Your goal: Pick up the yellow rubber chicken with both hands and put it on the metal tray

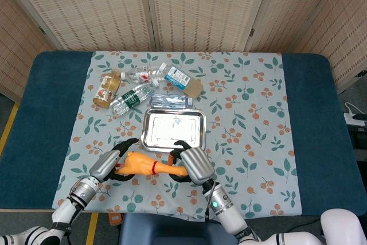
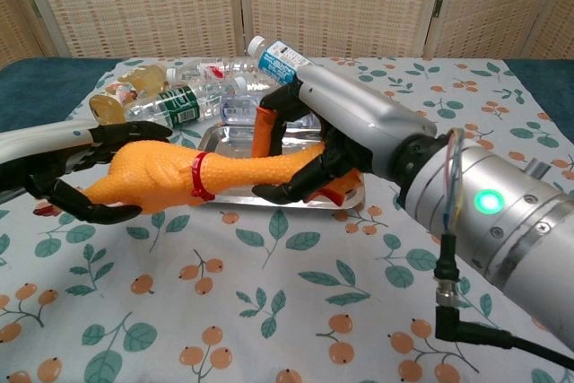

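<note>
The yellow rubber chicken (image 1: 143, 164) (image 2: 179, 181) with a red neck band hangs level above the cloth, just in front of the metal tray (image 1: 173, 128) (image 2: 224, 136). My right hand (image 1: 191, 164) (image 2: 332, 145) grips its head end. Around its legs end my left hand (image 1: 110, 164) (image 2: 76, 168) is cupped, fingers above and thumb below, touching the body. The chicken's feet are partly hidden behind the left hand.
Several plastic bottles (image 1: 133, 97) (image 2: 166, 105) and a jar (image 1: 105, 90) lie behind the tray at the back left. A blue-labelled bottle (image 1: 182, 80) (image 2: 282, 58) lies behind the tray's far edge. The floral cloth (image 1: 246, 119) covers the table's middle.
</note>
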Motion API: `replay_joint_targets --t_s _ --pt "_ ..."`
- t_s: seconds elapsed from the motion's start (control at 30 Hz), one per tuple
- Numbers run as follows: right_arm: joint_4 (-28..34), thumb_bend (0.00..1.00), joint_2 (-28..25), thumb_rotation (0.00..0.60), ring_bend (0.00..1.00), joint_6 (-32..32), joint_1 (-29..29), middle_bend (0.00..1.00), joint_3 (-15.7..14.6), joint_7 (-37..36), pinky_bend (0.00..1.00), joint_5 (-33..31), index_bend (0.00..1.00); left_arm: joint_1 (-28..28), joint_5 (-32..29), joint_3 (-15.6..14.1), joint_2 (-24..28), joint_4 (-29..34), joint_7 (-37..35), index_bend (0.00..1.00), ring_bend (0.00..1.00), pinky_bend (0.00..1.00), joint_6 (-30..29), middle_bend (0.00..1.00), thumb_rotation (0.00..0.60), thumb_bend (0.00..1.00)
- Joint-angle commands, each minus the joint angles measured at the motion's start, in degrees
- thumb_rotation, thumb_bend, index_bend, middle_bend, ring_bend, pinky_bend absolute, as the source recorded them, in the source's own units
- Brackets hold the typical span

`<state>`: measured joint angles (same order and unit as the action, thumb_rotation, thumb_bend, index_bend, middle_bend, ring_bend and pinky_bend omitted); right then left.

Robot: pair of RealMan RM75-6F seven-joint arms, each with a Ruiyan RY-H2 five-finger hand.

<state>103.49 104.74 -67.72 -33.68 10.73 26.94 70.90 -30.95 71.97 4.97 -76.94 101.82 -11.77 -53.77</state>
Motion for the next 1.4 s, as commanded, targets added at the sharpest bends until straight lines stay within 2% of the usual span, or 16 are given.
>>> replay_joint_targets --t_s 0.03,0.1,0.17,0.27,0.33,0.4,0.6,0.77,0.83,0.87,0.9,0.97,1.03,1.07,1.17,1.4 --pt "0.0 0.32 0.1 0.6 0.62 -0.1 -0.1 0.54 0.1 0.1 0.84 -0.1 0.88 -0.2 -0.6 0.4 -0.7 0.0 1.2 0.01 0.0 0.09 -0.3 0.01 0.6 0.32" --pt "0.0 0.32 0.2 0.6 0.62 -0.2 -0.1 0.54 0.1 0.2 0.84 -0.3 0.88 -0.1 -1.0 0.8 -1.4 0.0 2.2 0.19 0.1 0.2 -1.4 0.12 0.6 0.37" --pt "0.0 0.32 0.0 0.6 0.62 -0.3 -0.1 0.54 0.2 0.2 0.84 -0.4 0.88 0.2 -1.4 0.9 -2.0 0.2 2.8 0.53 0.33 0.42 -2.3 0.42 0.6 0.51" --pt "0.1 0.32 -0.3 0.6 0.62 -0.5 -0.1 0.54 0.2 0.3 0.84 -0.6 0.88 0.6 -2.0 1.0 -2.8 0.3 3.6 0.77 0.59 0.72 -3.2 0.69 0.6 0.69" --pt "0.3 0.32 -0.5 0.6 0.62 -0.6 0.0 0.54 0.2 0.4 0.84 -0.8 0.88 0.8 -2.0 0.8 -3.1 0.2 4.1 0.82 0.7 0.86 -3.6 0.8 0.6 0.77" --pt "0.5 0.32 -0.8 0.6 0.62 -0.7 0.0 0.54 0.3 0.5 0.84 -0.9 0.88 1.0 -1.7 0.5 -3.2 0.1 4.6 0.83 0.75 0.91 -3.8 0.85 0.6 0.82" --pt "0.9 0.32 -1.4 0.6 0.62 -0.9 0.1 0.54 0.2 0.5 0.84 -1.3 0.88 1.3 0.9 -0.7 -3.2 -0.1 5.4 0.84 0.81 0.95 -4.1 0.9 0.6 0.91" --pt "1.3 0.32 -1.7 0.6 0.62 -1.0 0.1 0.54 0.0 0.6 0.84 -1.4 0.88 1.3 1.3 -1.0 -3.3 0.0 6.0 0.85 0.81 0.94 -4.2 0.9 0.6 0.91" --pt "1.4 0.32 -1.8 0.6 0.62 -1.2 0.1 0.54 0.0 0.7 0.84 -1.4 0.88 2.1 1.1 -0.6 -4.5 0.0 5.8 0.85 0.8 0.93 -6.0 0.89 0.6 0.85" --pt "1.5 0.32 -1.8 0.6 0.62 -1.3 0.1 0.54 0.0 0.6 0.84 -1.4 0.88 1.9 1.5 -1.0 -4.4 -0.1 6.2 0.83 0.77 0.88 -5.5 0.88 0.6 0.81" --pt "1.6 0.32 -1.9 0.6 0.62 -1.3 0.1 0.54 0.0 0.6 0.84 -1.4 0.88 1.7 1.9 -1.5 -4.0 -0.1 6.3 0.77 0.71 0.78 -4.7 0.82 0.6 0.73" --pt "1.7 0.32 -2.0 0.6 0.62 -1.3 0.1 0.54 0.0 0.7 0.84 -1.4 0.88 0.8 2.6 -2.5 -2.8 0.3 4.8 0.53 0.54 0.57 -1.7 0.6 0.6 0.58" --pt "1.8 0.32 -2.1 0.6 0.62 -1.3 0.1 0.54 0.0 0.6 0.84 -1.6 0.88 0.2 2.7 -2.4 -1.8 1.1 1.3 0.14 0.23 0.36 0.8 0.23 0.6 0.46" --pt "1.8 0.32 -2.2 0.6 0.62 -1.3 0.1 0.54 -0.1 0.6 0.84 -1.6 0.88 -0.2 3.3 -2.4 -1.3 1.0 -0.3 0.05 0.12 0.3 1.7 0.11 0.6 0.44" --pt "1.8 0.32 -2.3 0.6 0.62 -1.2 0.0 0.54 -0.2 0.6 0.84 -1.7 0.88 -0.6 5.6 -2.8 -0.8 0.4 -1.8 0.0 0.0 0.23 2.4 0.0 0.6 0.41" --pt "1.6 0.32 -2.6 0.6 0.62 -1.1 -0.1 0.54 -0.1 0.2 0.84 -2.0 0.88 -2.1 6.8 -3.2 0.8 0.7 -5.7 0.0 0.0 0.15 5.4 0.0 0.6 0.36"
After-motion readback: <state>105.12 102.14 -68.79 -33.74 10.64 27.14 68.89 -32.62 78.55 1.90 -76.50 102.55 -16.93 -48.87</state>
